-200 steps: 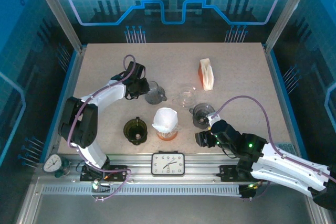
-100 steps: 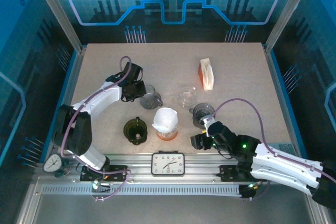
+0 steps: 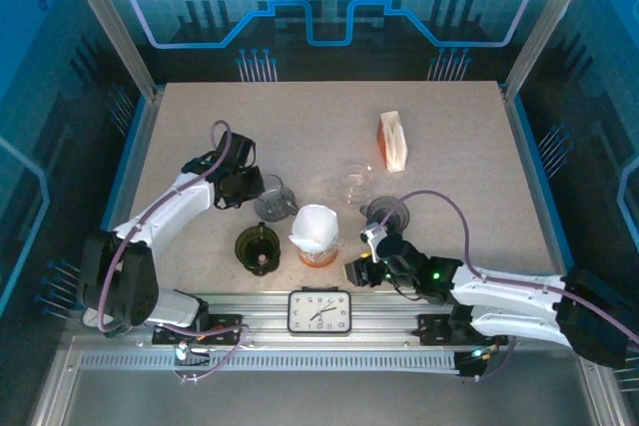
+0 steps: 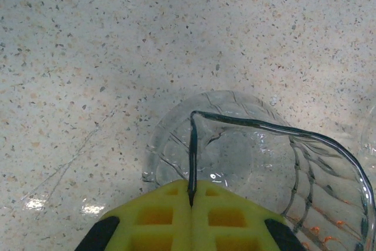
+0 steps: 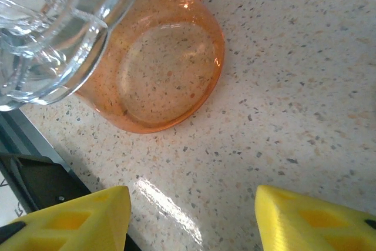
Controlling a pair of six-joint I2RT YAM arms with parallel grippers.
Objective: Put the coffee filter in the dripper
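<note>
- On the table [image 4: 117,39], left side: left fingers [image 4: 158,218] pinched shut on the clear glass cup's [image 4: 235,151] rim.
- Right fingers [image 5: 76,216] spread apart, empty, near the orange server [image 5: 164,69] under the white filter [image 3: 315,224].

Glossy clear glass dripper [image 5: 47,27], translucent orange carafe [image 5: 170,74], speckled tabletop [image 5: 294,86].

1 overhead; 2 wrist close-ups; dripper [image 5: 41,33] probably shared.
</note>
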